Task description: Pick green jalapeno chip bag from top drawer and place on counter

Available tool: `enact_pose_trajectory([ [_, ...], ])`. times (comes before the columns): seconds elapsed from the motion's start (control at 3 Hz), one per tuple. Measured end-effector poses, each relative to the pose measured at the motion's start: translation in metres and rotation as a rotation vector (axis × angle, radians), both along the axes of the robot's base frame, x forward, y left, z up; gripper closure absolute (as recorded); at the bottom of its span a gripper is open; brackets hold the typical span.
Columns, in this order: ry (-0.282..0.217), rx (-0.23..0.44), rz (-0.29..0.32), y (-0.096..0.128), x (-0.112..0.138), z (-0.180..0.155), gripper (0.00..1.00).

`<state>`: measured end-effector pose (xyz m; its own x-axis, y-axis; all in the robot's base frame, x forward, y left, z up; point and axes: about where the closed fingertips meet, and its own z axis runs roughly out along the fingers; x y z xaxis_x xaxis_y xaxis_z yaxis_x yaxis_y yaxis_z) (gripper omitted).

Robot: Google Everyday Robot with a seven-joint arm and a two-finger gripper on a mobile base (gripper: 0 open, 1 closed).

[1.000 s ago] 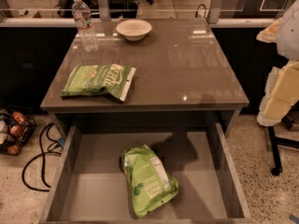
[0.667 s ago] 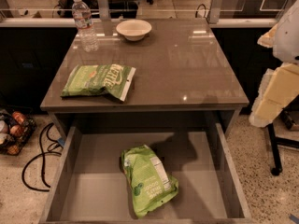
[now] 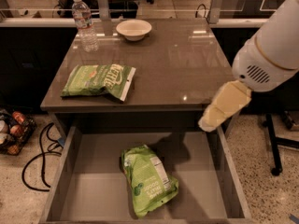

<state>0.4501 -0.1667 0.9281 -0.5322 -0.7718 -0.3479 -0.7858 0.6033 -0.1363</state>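
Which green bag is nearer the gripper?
The white-label bag in the drawer, not the Kettle bag on the counter; the gripper hovers to its right.

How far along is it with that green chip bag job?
Done: the top drawer is open. In hand: the gripper hangs above the drawer's right side, clear of the green jalapeno chip bag. Left: grasping that bag, which lies on the drawer floor, and placing it on the counter.

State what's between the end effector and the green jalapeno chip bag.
Camera view: only the top drawer's bare floor. The end effector hangs over its right rear corner; the bag lies mid-drawer.
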Motion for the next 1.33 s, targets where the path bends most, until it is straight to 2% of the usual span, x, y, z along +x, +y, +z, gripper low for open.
enact_pose_trajectory([
  [0.33, 0.008, 0.073, -0.095, 0.034, 0.009, -0.025, 0.00],
  [0.67, 0.007, 0.073, -0.095, 0.034, 0.009, -0.025, 0.00],
  [1.0, 0.042, 0.063, -0.127, 0.038, 0.010, -0.042, 0.00],
  [1.33, 0.165, 0.027, -0.240, 0.029, 0.000, -0.116, 0.00],
])
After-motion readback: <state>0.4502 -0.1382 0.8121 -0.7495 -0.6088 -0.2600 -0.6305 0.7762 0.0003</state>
